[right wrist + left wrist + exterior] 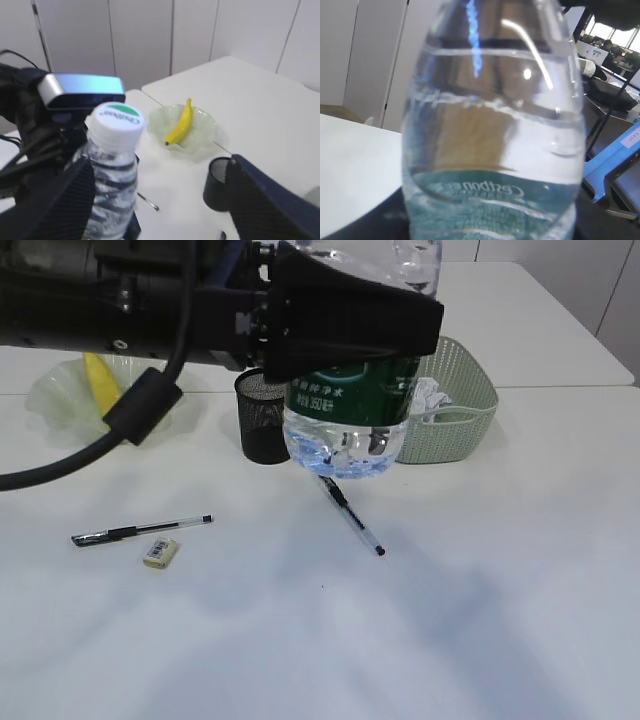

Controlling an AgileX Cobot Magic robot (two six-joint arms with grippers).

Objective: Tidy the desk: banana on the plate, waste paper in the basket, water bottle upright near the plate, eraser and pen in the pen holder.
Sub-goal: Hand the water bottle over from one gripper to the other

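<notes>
Plate (60,405): left of the left gripper, holding the banana (100,380).
Left gripper (345,325): clamped on the water bottle (350,430), upright, lifted off the desk (450,620).
Label: dark green, "Cestbon" seen reversed through the water; "350" readable.
Cap (115,121): white, green mark, script too blurred.
Right gripper (165,200): jaws wide apart short of the bottle, gripping nothing.
Below the bottle: pen holder (262,418), pens (140,530), eraser (160,551); basket (465,400) right, with waste paper (428,397).
</notes>
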